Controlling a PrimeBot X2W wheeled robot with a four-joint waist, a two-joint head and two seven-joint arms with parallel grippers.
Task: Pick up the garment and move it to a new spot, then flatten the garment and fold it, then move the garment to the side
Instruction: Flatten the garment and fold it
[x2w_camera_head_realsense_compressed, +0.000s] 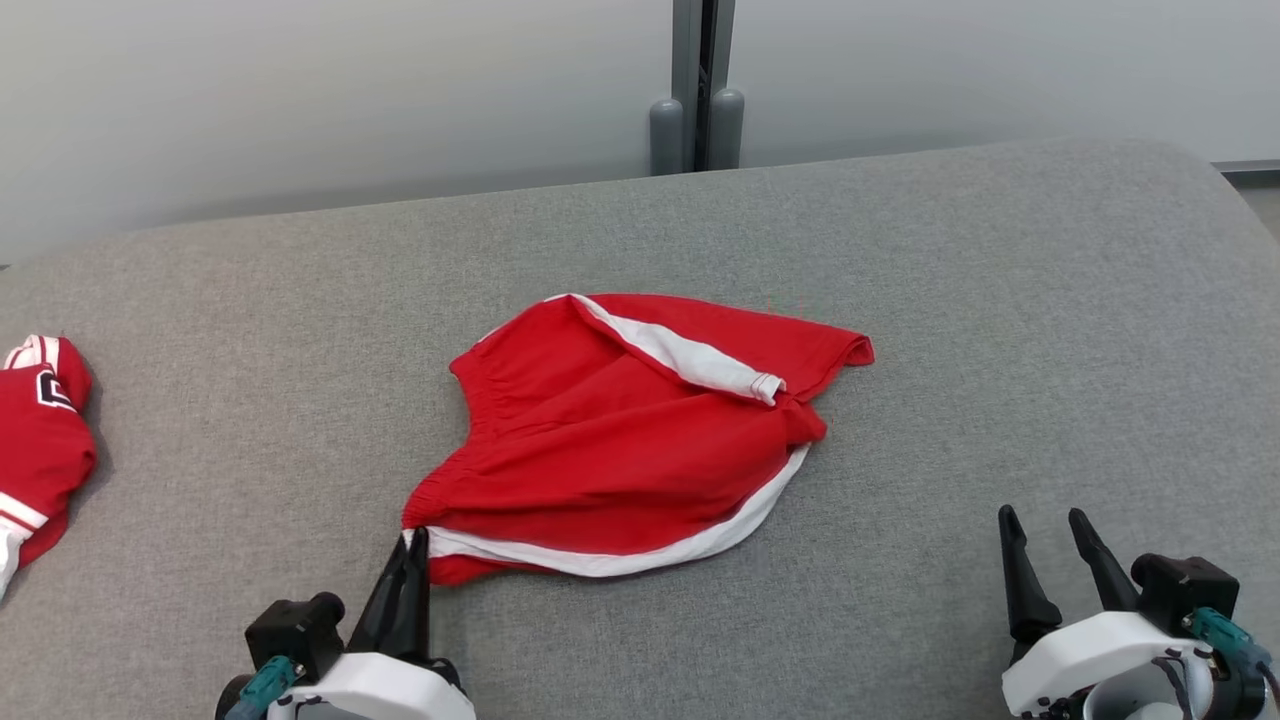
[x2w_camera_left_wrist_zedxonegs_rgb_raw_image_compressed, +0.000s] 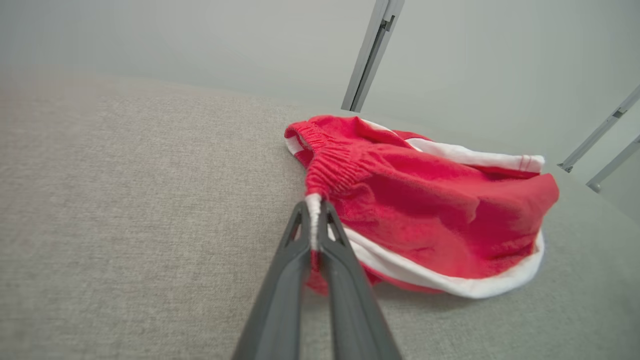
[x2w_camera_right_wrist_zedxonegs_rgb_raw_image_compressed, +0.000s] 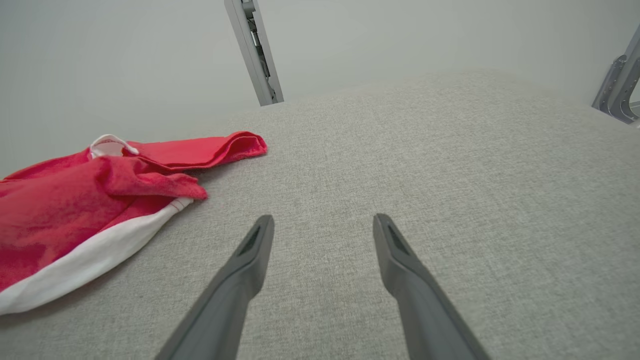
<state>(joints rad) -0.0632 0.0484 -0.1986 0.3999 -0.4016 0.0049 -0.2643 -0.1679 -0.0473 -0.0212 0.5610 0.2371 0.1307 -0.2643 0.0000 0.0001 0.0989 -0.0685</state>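
A grey woven surface (x2w_camera_head_realsense_compressed: 1000, 300) with a rounded far-right corner runs across the head view. Its weave is fine and flecked. Behind it stands a smooth, pale grey wall (x2w_camera_head_realsense_compressed: 300, 90), split by a darker grey post (x2w_camera_head_realsense_compressed: 700, 80) with two rounded caps at its foot.

The shorts (x2w_camera_head_realsense_compressed: 600, 440) lie on the surface in front of the post, a little to its left, about midway to the robot. They are soft red knit with broad white stripes down the sides. They lie rumpled, with one leg folded over so that a white strip runs across the top. The gathered elastic waistband (x2w_camera_left_wrist_zedxonegs_rgb_raw_image_compressed: 332, 167) faces left of the post. No label or print can be read on them.

Far to the left of the post, at the surface's edge, is a bunched jersey (x2w_camera_head_realsense_compressed: 40, 440). It is red with white stripes and has a dark, white-edged patch of lettering, too cut off to read.

The left gripper (x2w_camera_head_realsense_compressed: 415, 545) is nearer the robot and left of the post. Its dark tapered fingers are pressed together on the white corner of the shorts at the end of the waistband. The right gripper (x2w_camera_head_realsense_compressed: 1040, 515) is well right of the post, over bare weave and apart from the shorts. Its fingers are spread and hold nothing.
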